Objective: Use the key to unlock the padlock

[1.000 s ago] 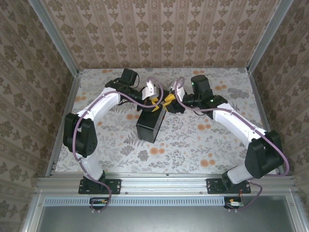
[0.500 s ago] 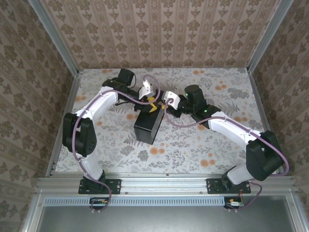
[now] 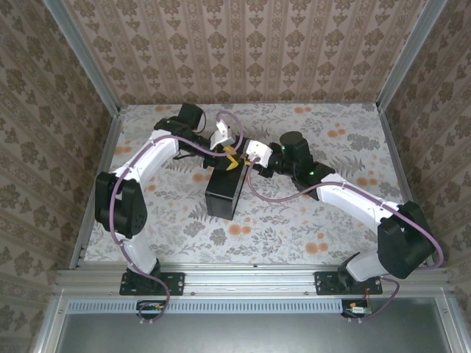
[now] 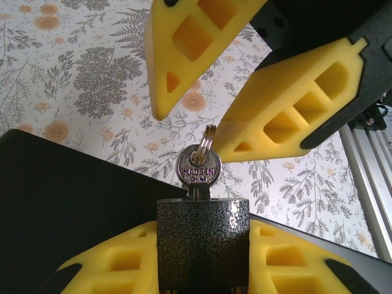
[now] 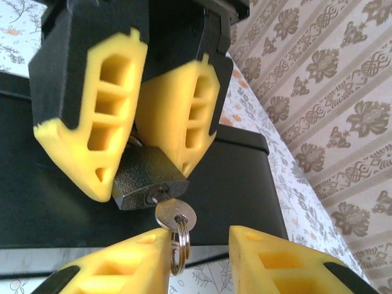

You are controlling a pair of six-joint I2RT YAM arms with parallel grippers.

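Left wrist view: left tool (image 4: 203, 262) clamps the padlock (image 4: 203, 236) over the dark box (image 4: 73, 202), key (image 4: 198, 166) seated and projecting toward 12 o'clock between the wide-spread right tool (image 4: 192, 132); grasping step, next needing closure on the key, then rotation.

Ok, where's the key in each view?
Top external: too small to tell, at the far end of the box.
Left wrist: centre, key in the padlock.
Right wrist: lower centre, key under the padlock.
Shared landmark: the black box.
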